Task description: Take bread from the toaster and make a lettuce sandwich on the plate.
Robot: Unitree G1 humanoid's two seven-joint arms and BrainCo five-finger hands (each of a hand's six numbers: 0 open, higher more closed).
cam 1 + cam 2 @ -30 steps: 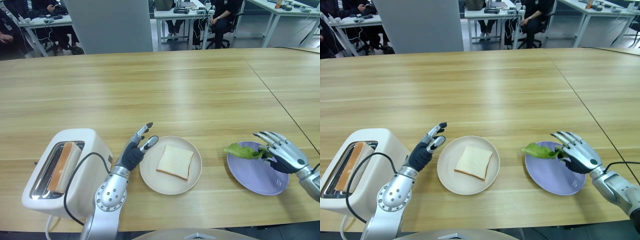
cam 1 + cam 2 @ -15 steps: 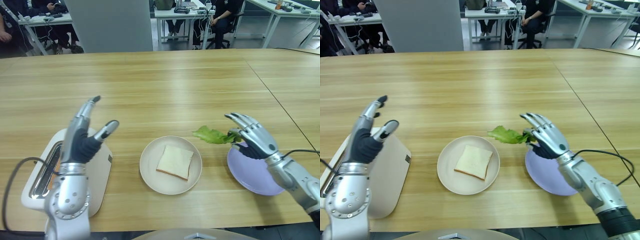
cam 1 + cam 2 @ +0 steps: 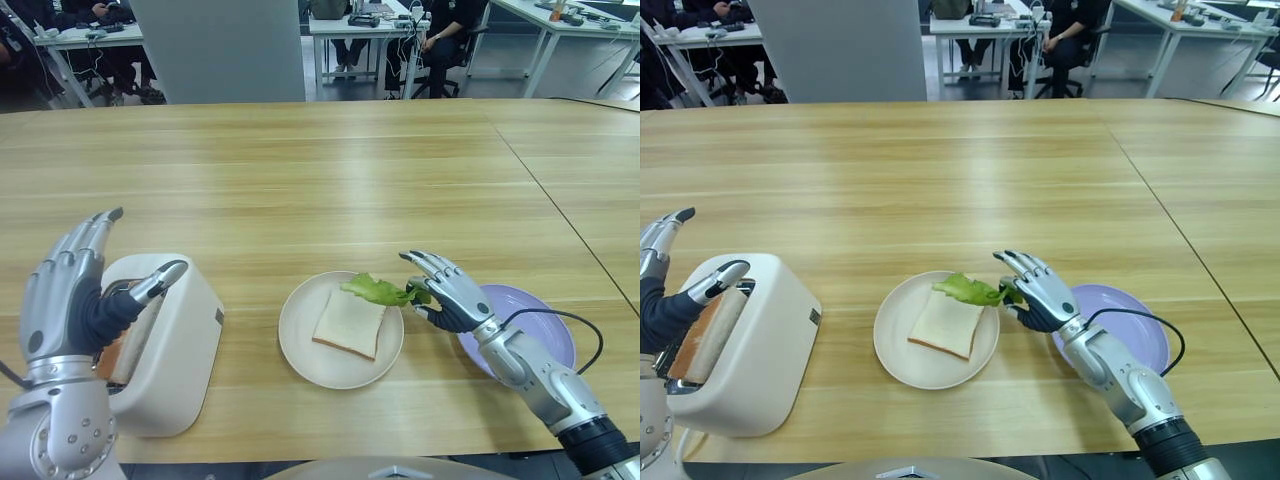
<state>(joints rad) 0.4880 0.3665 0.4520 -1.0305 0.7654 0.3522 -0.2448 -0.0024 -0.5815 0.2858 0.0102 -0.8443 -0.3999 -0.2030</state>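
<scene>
The left hand [image 3: 72, 295] is raised at the near left, just over the left side of the toaster [image 3: 180, 350]. Its palm faces right, its fingers are stretched upward and the thumb sticks out toward the toaster's top. It is released and grasps nothing. The toaster is white and stands at the near-left edge of the worktop [image 3: 320, 180]. A small dark mark on its right side is too small to read. The toaster slice [image 3: 702, 335] stands upright in the slot with its browned crust showing, partly behind the left thumb.

Right of the toaster, near the middle of the near edge, sits the beige plate [image 3: 335, 372]. The plate slice [image 3: 348, 325] lies flat on it, white and turned slightly at an angle. The lettuce [image 3: 372, 290] hangs over the slice's far right corner. Whether it touches the bread cannot be told.

The right hand [image 3: 445, 298] pinches the leaf's right end between thumb and fingers at the plate's right rim. Its other fingers are spread and curve to the left, and its forearm runs back to the near right. Behind that forearm lies the purple plate [image 3: 540, 303], just right of the beige one, with a black cable arching over it.
</scene>
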